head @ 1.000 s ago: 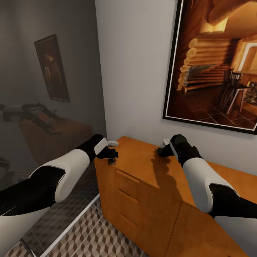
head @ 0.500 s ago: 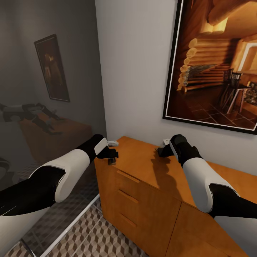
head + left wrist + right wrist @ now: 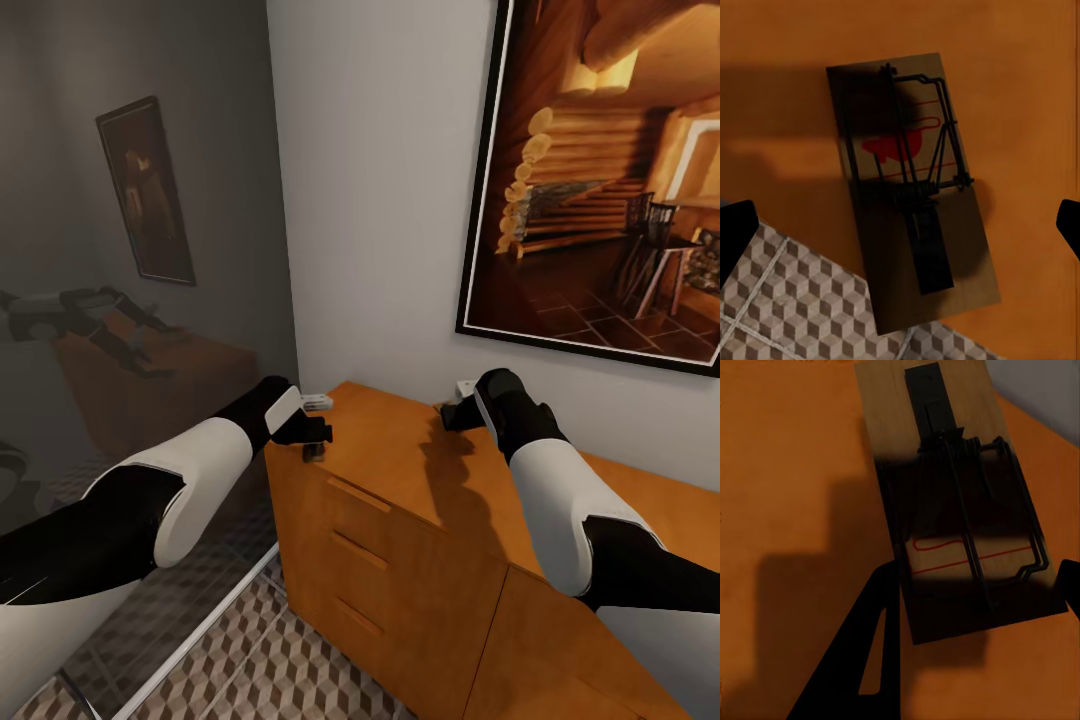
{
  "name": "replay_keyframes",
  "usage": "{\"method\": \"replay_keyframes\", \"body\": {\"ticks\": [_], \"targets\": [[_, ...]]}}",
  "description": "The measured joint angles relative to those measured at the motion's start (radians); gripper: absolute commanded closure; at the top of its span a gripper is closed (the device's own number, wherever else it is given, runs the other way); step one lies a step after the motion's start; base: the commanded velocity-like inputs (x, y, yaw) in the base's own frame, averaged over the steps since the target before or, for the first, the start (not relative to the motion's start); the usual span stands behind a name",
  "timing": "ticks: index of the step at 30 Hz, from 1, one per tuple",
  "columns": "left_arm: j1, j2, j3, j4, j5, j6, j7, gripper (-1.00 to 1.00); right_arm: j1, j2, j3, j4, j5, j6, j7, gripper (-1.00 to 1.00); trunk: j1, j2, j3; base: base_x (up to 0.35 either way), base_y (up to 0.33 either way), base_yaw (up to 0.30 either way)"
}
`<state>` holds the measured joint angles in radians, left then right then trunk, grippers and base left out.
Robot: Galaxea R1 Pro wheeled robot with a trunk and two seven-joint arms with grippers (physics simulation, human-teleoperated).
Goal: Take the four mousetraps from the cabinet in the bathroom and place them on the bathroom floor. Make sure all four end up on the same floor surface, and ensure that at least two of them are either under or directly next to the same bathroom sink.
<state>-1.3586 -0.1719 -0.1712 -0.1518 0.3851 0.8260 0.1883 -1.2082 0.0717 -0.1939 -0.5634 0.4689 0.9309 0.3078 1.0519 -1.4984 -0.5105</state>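
A mousetrap [image 3: 911, 187] lies flat on the orange-brown cabinet [image 3: 400, 500] at its left front corner, one end jutting past the edge above the bathroom floor [image 3: 780, 315]. My left gripper [image 3: 313, 440] hovers over it, open, with its fingertips [image 3: 735, 232] far apart on either side. Near the wall a second mousetrap [image 3: 952, 502] rests on or just above the cabinet top [image 3: 795, 472]. My right gripper [image 3: 447, 415] is shut on its near end, a finger [image 3: 870, 652] against each long edge.
The cabinet stands in a corner, with a white wall and a large framed cabin picture [image 3: 610, 180] behind it. A dark glass panel [image 3: 130, 250] to the left mirrors the arms. Cube-patterned floor tiles [image 3: 290, 660] lie in front of the drawers [image 3: 355, 550].
My right gripper has shifted slightly up and toward the wall. The left arm has stayed where it was.
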Motion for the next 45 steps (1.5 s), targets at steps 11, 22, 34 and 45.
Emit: {"method": "replay_keyframes", "body": {"ticks": [11,22,34,45], "targets": [[0.0,-0.003,-0.001,0.0,0.001,0.0,-0.001,-1.0,0.0,0.001,-0.001,-0.003,-0.001,0.001,-0.001,1.0,0.0,0.0,0.0,0.0,0.0,0.0],[0.0,-0.002,0.0,0.001,0.0,0.0,0.0,-1.0,0.0,0.001,-0.001,-0.003,-0.003,-0.001,-0.001,1.0,0.0,0.0,0.0,0.0,0.0,0.0],[0.001,-0.003,0.001,0.001,0.006,-0.017,0.016,-1.0,0.0,0.0,0.001,-0.002,0.001,-0.012,-0.002,1.0,0.0,0.0,0.0,0.0,0.0,0.0],[0.002,-0.002,0.002,-0.001,0.001,-0.023,0.005,-1.0,0.0,0.001,0.003,-0.004,0.002,-0.008,0.0,1.0,0.0,0.0,0.0,0.0,0.0,0.0]]}}
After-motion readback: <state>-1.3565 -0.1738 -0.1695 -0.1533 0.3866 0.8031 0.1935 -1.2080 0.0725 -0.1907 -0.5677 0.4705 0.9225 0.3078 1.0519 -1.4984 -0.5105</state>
